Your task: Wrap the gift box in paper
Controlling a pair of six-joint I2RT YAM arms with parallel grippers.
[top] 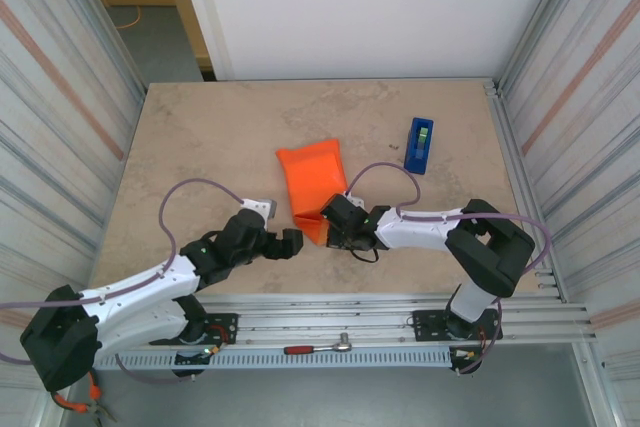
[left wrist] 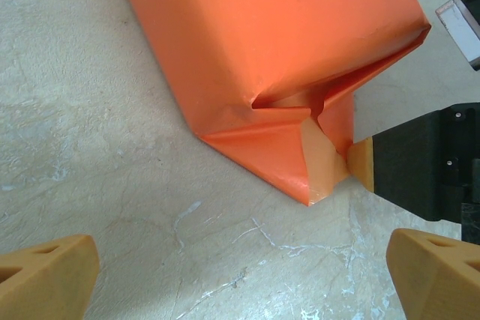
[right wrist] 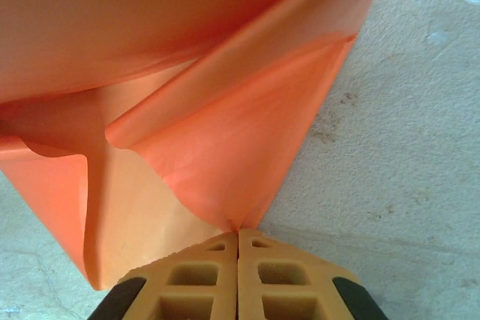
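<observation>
**Top external.** The orange paper [top: 312,182] lies mid-worktop [top: 200,137], folded into a boxy parcel. The gift box cannot be seen, and from the shape I judge it is inside. A blue tape dispenser [top: 420,144] stands beyond the parcel, to its right and well apart. The right jaws are at the parcel's near corner. The left jaws are spread wide just beside that corner on its left, touching nothing.

**Left wrist.** The parcel's near end is unfinished: a triangular flap [left wrist: 262,148] juts toward the camera with a gap above it. The paper [left wrist: 285,35] is glossy and shows creases, so it should be light, thin, slippery and easily torn or crumpled. This arm's own fingertips [left wrist: 45,279] stand far apart, short of the parcel. The right arm's orange fingertip [left wrist: 361,164] touches the flap's right edge.

**Right wrist.** The fingertips [right wrist: 202,275] are pressed together, pinching the point of the flap [right wrist: 225,133] where it runs into their seam.

Take hold at flap edges and corners, not on the flat faces. Pull gently, because the parcel looks light enough to slide, so the other jaws should press down on its top.
</observation>
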